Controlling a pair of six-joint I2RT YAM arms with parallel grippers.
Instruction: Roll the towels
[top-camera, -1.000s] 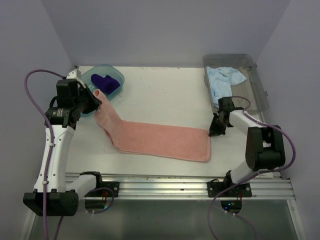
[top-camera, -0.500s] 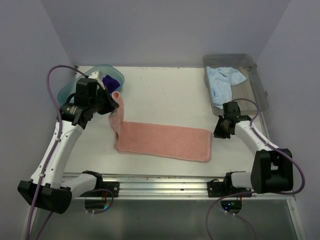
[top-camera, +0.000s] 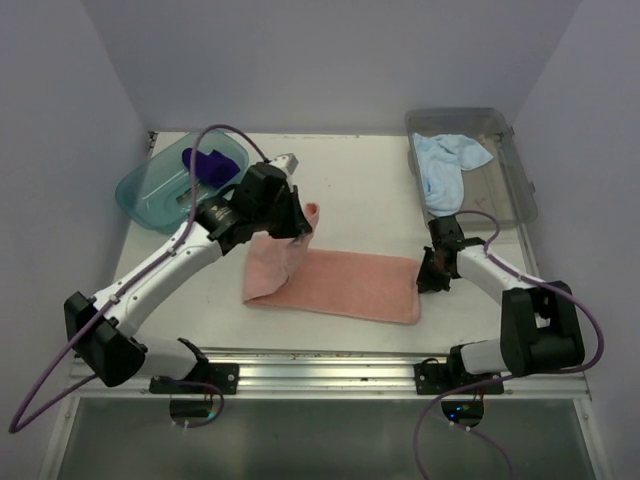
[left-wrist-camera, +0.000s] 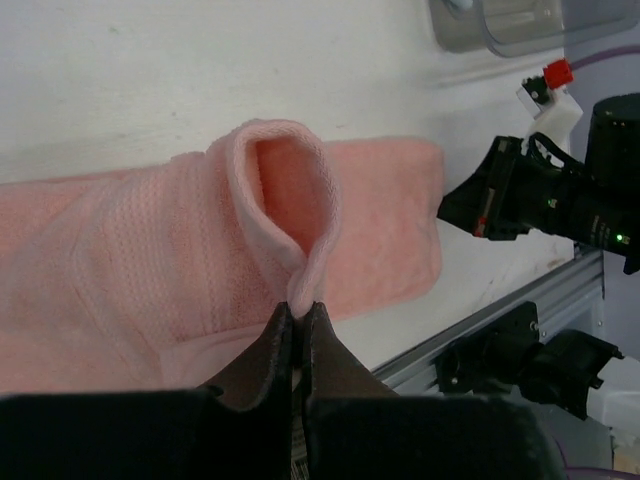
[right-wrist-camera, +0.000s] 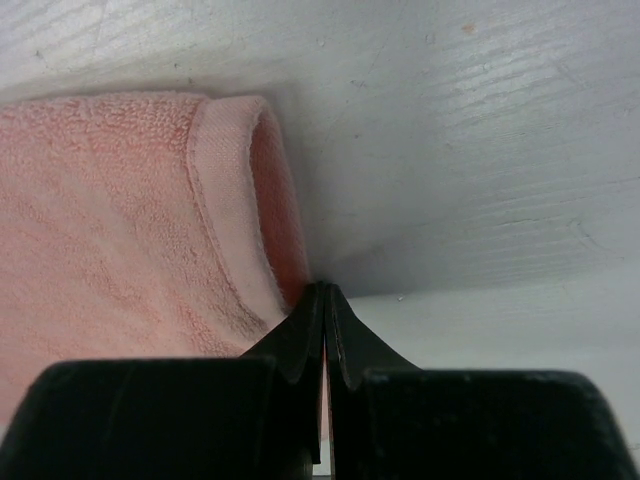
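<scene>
The salmon pink towel lies flat across the middle of the table. My left gripper is shut on its left end, which is lifted and folded back over the rest; in the left wrist view the pinched end makes a loop above the jaw tips. My right gripper is shut at the towel's right edge, and the curled hem runs into the jaw tips. The dark purple towel lies in the teal tub. The light blue towel lies in the clear grey bin.
The teal tub stands at the back left, the clear grey bin at the back right. An aluminium rail runs along the table's near edge. The right arm shows in the left wrist view.
My left gripper has carried the towel's left end from beside the tub rightwards over the towel, doubling it over. My right gripper has shifted slightly and sits at the towel's right edge.
</scene>
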